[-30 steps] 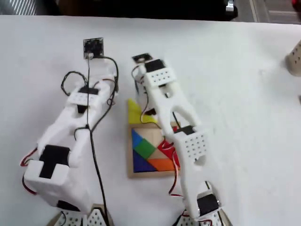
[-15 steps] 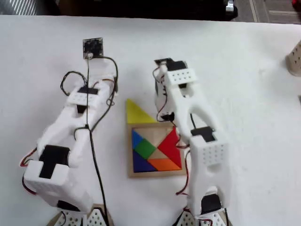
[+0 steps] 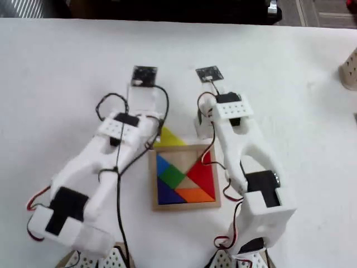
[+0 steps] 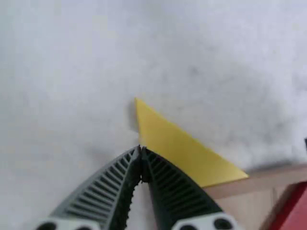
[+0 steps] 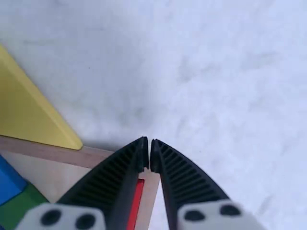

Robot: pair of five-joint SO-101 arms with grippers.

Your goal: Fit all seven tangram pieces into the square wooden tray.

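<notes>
Just past the far rim of the tray [image 3: 184, 205], the triangle [image 4: 177, 148] sits right at the left gripper [image 4: 141, 152], closed empty, nearer than the right gripper [image 5: 147, 144], closed too.

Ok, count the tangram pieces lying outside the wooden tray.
1. The yellow triangle lies on the table along the tray's far edge, with the left gripper at its side. The left arm and right arm cover some table, so more may be hidden.

Arms x2 [image 3: 100, 162]; tray x1 [image 3: 187, 205]; yellow pc x1 [image 3: 172, 139]; pcs in tray [image 3: 173, 176] approx 5.
</notes>
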